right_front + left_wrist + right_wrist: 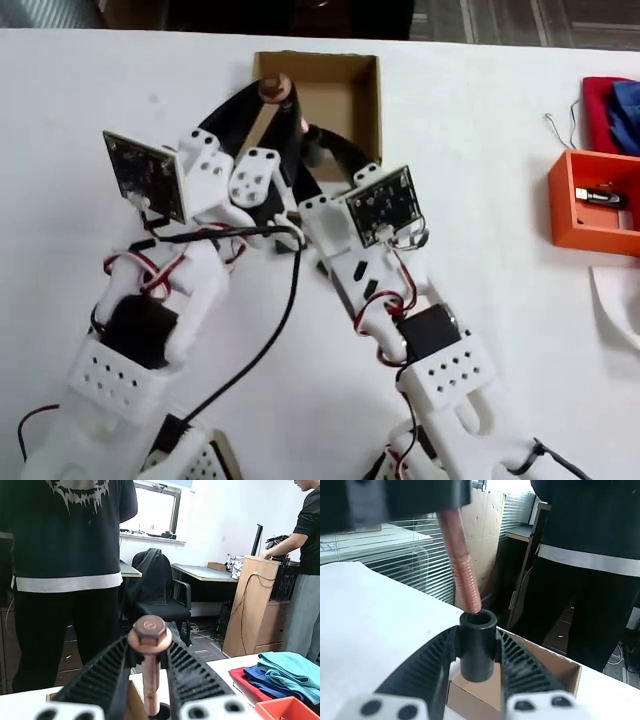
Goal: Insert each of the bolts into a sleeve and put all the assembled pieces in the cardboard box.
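Note:
Over the open cardboard box (352, 82) both arms meet. My left gripper (148, 680) is shut on a copper bolt (150, 650), hex head up, seen from above as bolt (275, 88). My right gripper (477, 655) is shut on a black sleeve (478, 647), held upright above the cardboard box (545, 672). The threaded end of the bolt (464, 570) slants down and its tip sits just above the mouth of the sleeve. In the high view the right gripper (315, 142) lies just right of the left gripper (268, 105).
An orange tray (590, 205) holding a small dark item stands at the right edge, with red and blue cloths (612, 110) behind it. A black cable (280, 330) runs between the arms. White tabletop lies open to the left of the box.

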Available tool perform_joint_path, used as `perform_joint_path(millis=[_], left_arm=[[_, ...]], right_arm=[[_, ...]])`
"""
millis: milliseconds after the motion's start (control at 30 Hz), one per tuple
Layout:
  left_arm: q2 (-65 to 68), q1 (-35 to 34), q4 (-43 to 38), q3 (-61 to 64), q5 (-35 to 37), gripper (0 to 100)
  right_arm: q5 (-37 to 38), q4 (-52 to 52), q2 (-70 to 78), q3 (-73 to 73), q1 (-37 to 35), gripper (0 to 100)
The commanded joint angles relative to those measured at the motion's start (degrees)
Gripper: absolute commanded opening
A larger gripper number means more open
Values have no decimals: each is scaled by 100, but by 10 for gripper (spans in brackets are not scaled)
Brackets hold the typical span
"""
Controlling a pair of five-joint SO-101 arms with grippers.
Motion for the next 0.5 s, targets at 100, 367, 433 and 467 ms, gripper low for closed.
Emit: perform_joint_path(millis=[100, 367, 433, 467], left_arm=[[9, 35, 0, -13, 44, 26], [9, 167, 18, 13, 26, 26], [-9, 141, 44, 40, 26, 26], [-18, 141, 53, 40, 26, 26]], right_arm=[[0, -145, -180, -53, -145, 23], [0, -145, -180, -53, -198, 23], [0, -145, -180, -53, -198, 23], [0, -145, -180, -53, -198, 23]])
